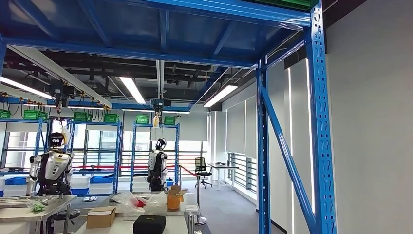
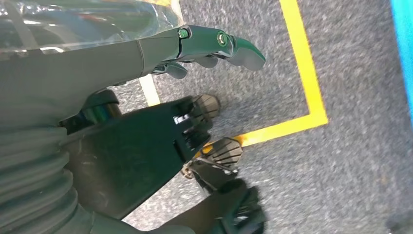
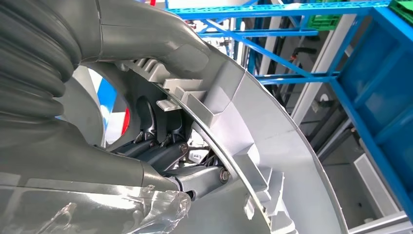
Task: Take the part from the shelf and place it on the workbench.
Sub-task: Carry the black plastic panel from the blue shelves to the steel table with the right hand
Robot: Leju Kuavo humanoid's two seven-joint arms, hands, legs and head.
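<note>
well, my head camera looks up and out across the hall: the blue shelf frame (image 1: 319,122) stands big on my right, its beams crossing overhead, with a pale wall behind it. further off i see two other robots, one (image 1: 51,168) at the far left by a table and one (image 1: 157,168) near the middle, in front of blue racks carrying green crates (image 1: 142,119). low in my view sit tables (image 1: 124,225) with a cardboard box (image 1: 101,217), a black case (image 1: 149,224) and crumpled plastic wrap.

the part (image 3: 263,146), a large grey curved piece with ribs on its inner side, is up in my right hand (image 3: 160,146); the dark fingers (image 3: 195,178) hook over its edge and grip it, blue racking behind.

my left hand (image 2: 195,97) hangs over grey carpet (image 2: 341,175) marked with yellow tape (image 2: 302,63). its fingers are loosely curled together and hold nothing.
</note>
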